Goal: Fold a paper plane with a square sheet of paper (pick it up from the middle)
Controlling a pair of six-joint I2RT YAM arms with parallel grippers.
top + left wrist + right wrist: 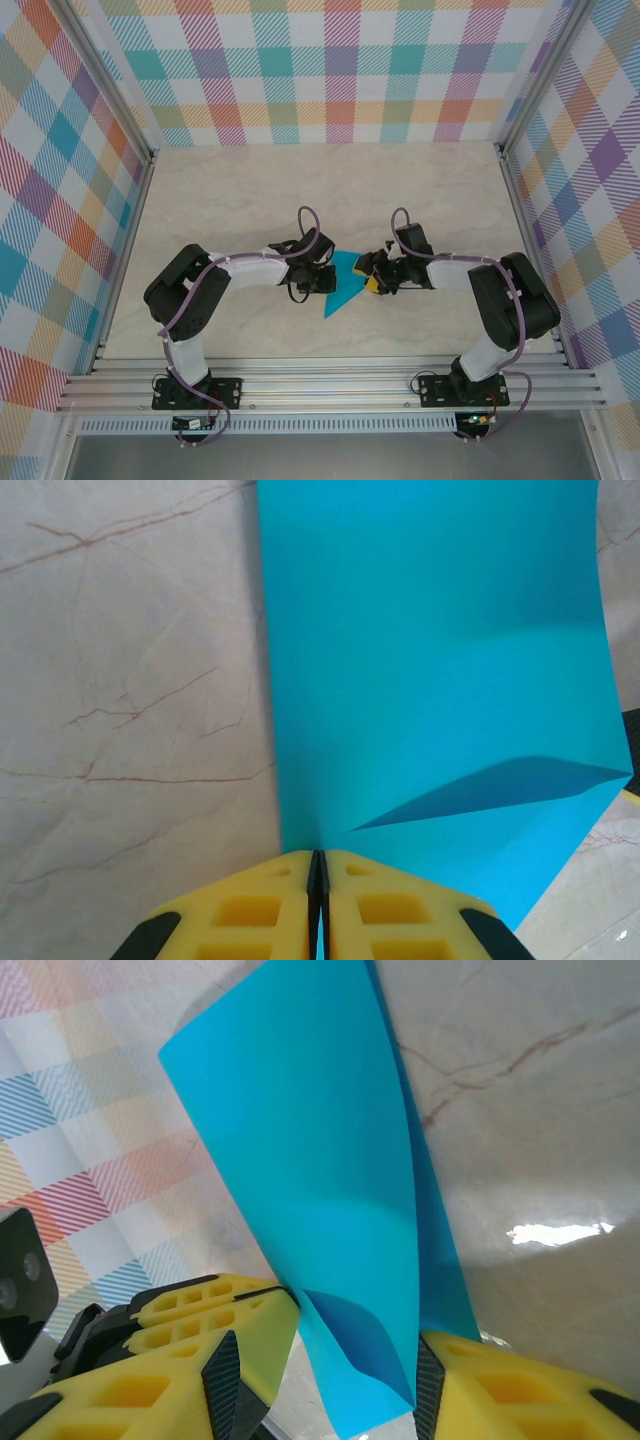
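The teal-blue sheet of paper point(346, 285) hangs between my two grippers above the table's middle, with a pointed outline toward the near side. My left gripper point(322, 279) is shut on the sheet's near edge point(317, 865), and the paper point(430, 660) rises ahead of it with one soft bend. My right gripper point(376, 277) stands open around the opposite corner point(325, 1385). The paper point(310, 1160) passes between its black pads point(428, 1380), and a curled flap lies close to the right pad. The left gripper's yellow fingers point(200, 1300) pinch the sheet just beyond.
The marble-patterned table point(250, 190) is walled by checked panels point(340, 70) at the back and both sides. An aluminium rail point(330, 385) runs along the near edge by the arm bases.
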